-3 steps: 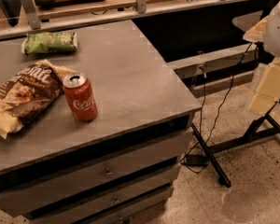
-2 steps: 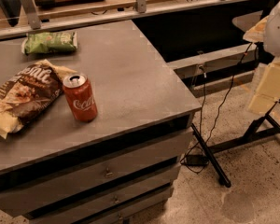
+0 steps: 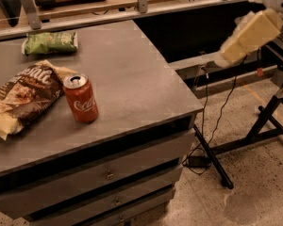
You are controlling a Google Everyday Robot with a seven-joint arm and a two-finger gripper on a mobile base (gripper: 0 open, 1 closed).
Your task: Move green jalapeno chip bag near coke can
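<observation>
as the cream gripper (image 3: 236, 46), open and holding nothing, hangs right of the grey table (image 3: 146, 79), the crinkly green jalapeno chip bag (image 3: 50, 42) lies far-left, lengthwise left-to-right.

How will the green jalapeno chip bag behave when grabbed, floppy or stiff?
Probably floppy and light: the green jalapeno chip bag looks crinkly and lies flat. Pushed, it should slide, not roll. The gripper hangs right of the table.

Illumination is dim and amber-tinted. The coke can (image 3: 80, 98) carries a small highlight on its top. The drawer fronts (image 3: 108, 173) sit in shadow under the tabletop (image 3: 132, 79). The gripper (image 3: 226, 58), upper right beyond the table edge, appears smeared.
</observation>
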